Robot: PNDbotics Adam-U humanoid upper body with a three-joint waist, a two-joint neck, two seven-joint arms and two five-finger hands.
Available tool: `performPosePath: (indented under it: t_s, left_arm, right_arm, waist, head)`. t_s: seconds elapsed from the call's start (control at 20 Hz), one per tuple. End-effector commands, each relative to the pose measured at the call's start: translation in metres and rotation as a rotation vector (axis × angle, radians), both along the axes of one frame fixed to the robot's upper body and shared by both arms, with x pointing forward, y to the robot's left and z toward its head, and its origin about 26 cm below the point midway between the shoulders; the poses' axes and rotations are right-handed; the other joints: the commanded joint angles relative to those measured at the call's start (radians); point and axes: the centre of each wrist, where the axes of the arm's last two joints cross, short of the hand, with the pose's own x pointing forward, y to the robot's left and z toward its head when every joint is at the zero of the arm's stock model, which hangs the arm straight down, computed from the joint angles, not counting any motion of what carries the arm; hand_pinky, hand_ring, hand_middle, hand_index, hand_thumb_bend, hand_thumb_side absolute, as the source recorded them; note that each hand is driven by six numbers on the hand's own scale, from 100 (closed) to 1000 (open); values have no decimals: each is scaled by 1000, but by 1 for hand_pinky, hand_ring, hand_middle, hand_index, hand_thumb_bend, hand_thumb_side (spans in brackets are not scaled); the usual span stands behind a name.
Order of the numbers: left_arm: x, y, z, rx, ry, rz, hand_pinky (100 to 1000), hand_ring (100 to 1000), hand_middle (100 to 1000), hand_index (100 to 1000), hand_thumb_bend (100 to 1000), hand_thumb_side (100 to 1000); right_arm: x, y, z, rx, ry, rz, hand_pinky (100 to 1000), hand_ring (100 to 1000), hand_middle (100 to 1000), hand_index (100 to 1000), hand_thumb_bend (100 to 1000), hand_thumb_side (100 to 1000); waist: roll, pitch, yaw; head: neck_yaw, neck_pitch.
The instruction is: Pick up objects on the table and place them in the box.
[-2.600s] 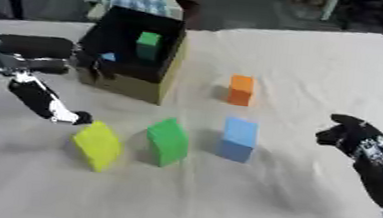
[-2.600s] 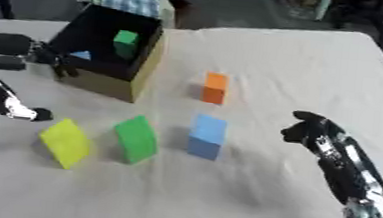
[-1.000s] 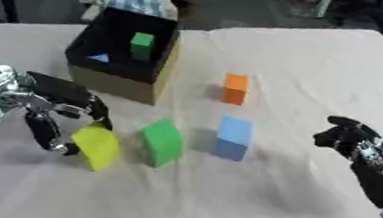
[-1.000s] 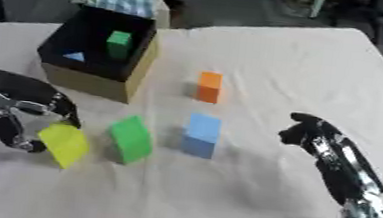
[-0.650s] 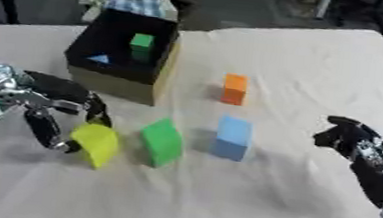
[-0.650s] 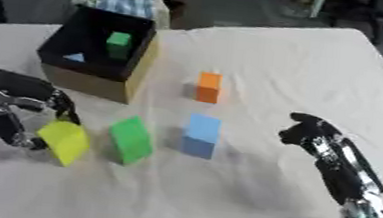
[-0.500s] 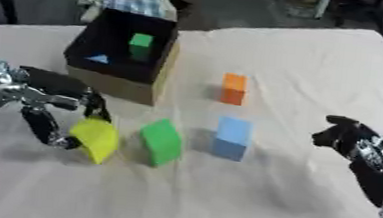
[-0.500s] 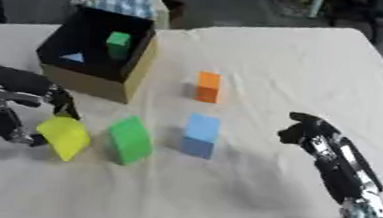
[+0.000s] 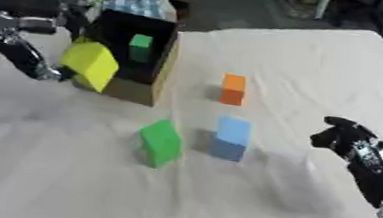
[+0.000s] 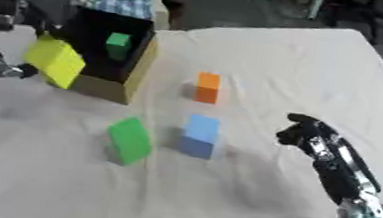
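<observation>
- A black-lined cardboard box (image 9: 131, 89) stands open at the table's far left, with 1 small green block (image 9: 139, 47) inside.
- The left hand (image 9: 26, 55) holds a yellow block (image 9: 90, 65) off the table, at the box's near-left wall.
- On the pale cloth (image 9: 304, 71) lie 3 plain blocks: a green one (image 9: 160, 142), a blue one (image 9: 230, 138) and an orange one (image 9: 232, 89).
- The right hand (image 9: 347, 140), fingers curled and holding nothing, hovers at the right, well apart from them.

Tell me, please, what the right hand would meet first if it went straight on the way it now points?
Probably the blue block: the right hand points up-left across bare cloth towards it. Height above the table is unclear, so it might pass over.
</observation>
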Motion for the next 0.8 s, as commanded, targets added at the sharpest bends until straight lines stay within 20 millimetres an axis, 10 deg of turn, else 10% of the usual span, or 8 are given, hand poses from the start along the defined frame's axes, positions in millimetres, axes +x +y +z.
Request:
performPosePath:
  t_s: [0.05,0.8]
  left_arm:
    - [14,-1,12,-34,-32,93,791,712,590,735,274,100]
    - [72,2,-43,-186,-51,575,811,767,779,896,364,100]
  right_arm:
    - [1,-4,6,-19,-17,-5,730,709,579,813,100,727]
    - [4,2,8,-7,-28,18,730,708,579,813,100,730]
  waist:
    - [4,-25,0]
    - [-8,-5,-31]
  head:
    - [3,5]
    - [41,5]
